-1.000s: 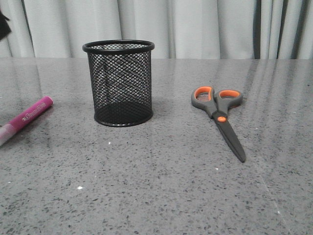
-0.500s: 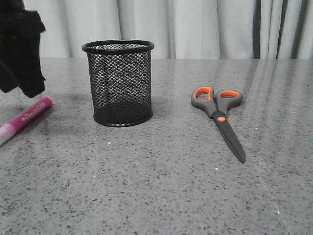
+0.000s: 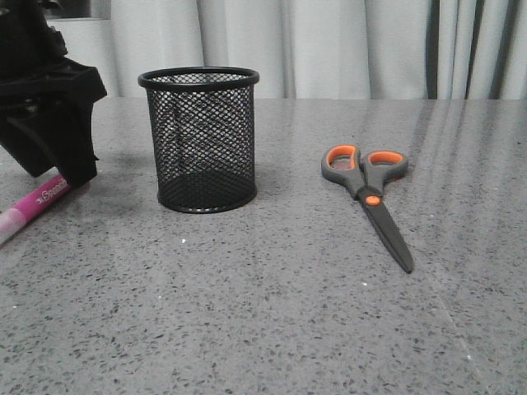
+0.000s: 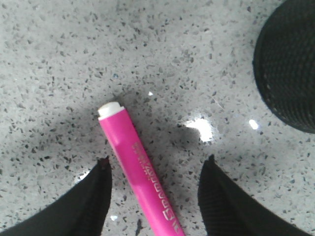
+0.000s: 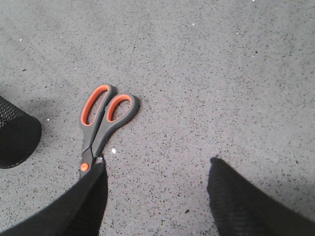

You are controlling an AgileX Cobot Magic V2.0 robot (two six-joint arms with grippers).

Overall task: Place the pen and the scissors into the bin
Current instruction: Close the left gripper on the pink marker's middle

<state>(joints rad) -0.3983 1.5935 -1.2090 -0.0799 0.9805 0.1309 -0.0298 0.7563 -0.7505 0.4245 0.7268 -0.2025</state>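
The magenta-pink pen (image 3: 37,202) lies flat on the table at the far left. My left gripper (image 3: 59,171) is open and low over its far end. In the left wrist view the pen (image 4: 139,169) lies between the two fingertips (image 4: 96,196) and touches neither, with my left gripper (image 4: 157,159) open around it. The black mesh bin (image 3: 200,140) stands upright and looks empty; its edge shows in the left wrist view (image 4: 290,69). The scissors (image 3: 368,194) lie flat to its right, blades shut. My right gripper (image 5: 157,160) is open and empty above the table beside the scissors (image 5: 98,123).
The grey speckled table (image 3: 263,329) reaches back to pale curtains (image 3: 329,41). The bin's edge (image 5: 15,132) shows in the right wrist view. The right arm is out of the front view.
My left gripper has come down from the upper left and now covers the pen's far end. The pen, bin and scissors have not moved.
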